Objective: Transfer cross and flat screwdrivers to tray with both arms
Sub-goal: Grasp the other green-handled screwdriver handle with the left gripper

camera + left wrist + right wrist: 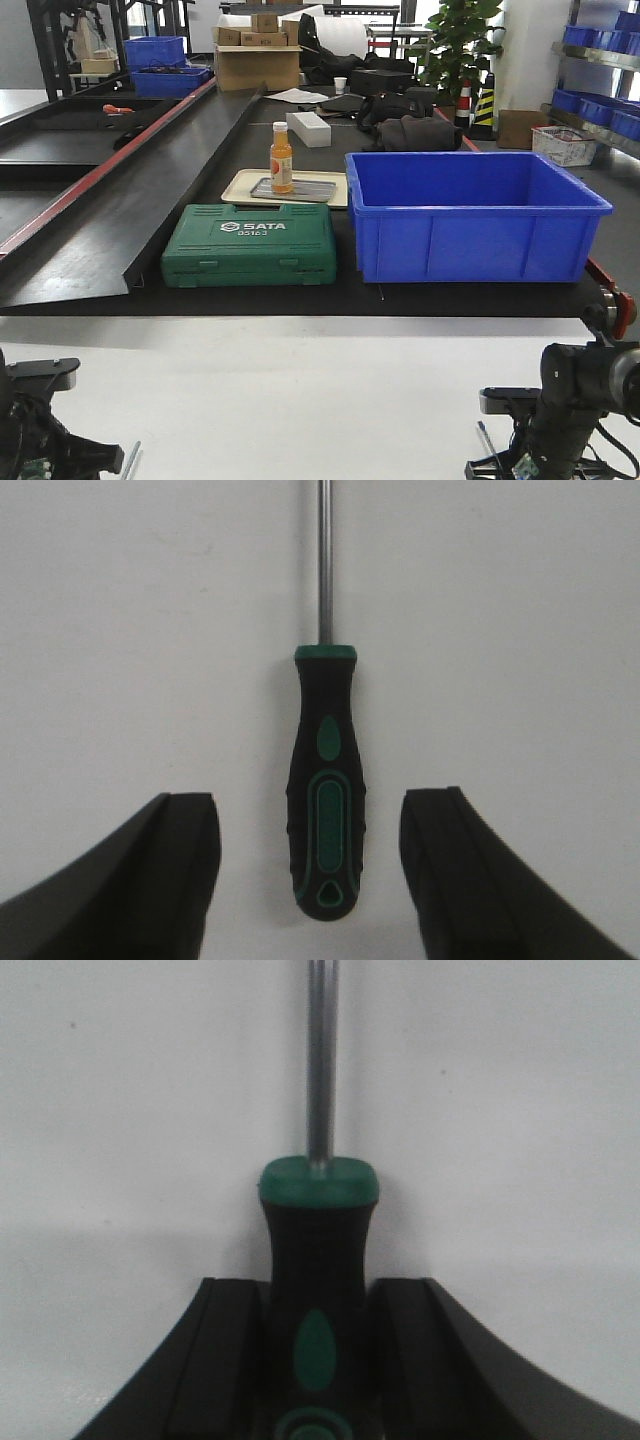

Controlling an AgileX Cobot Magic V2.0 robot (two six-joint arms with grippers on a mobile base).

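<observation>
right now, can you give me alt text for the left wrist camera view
A green-and-black screwdriver lies on a white surface below the open left gripper's two black fingers, which do not touch it. Its thin metal shaft runs up out of the picture.

Black-and-green handles on left screwdriver (325, 780) and right screwdriver (318, 1250), blue bin (470, 235), green case (250, 248), orange bottle (282, 165)

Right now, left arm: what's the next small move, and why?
Probably lower the left gripper. Its fingers stand open but still above the green-and-black screwdriver, not touching it, with the handle roughly centred below them. The right gripper already looks shut on the second screwdriver.
</observation>
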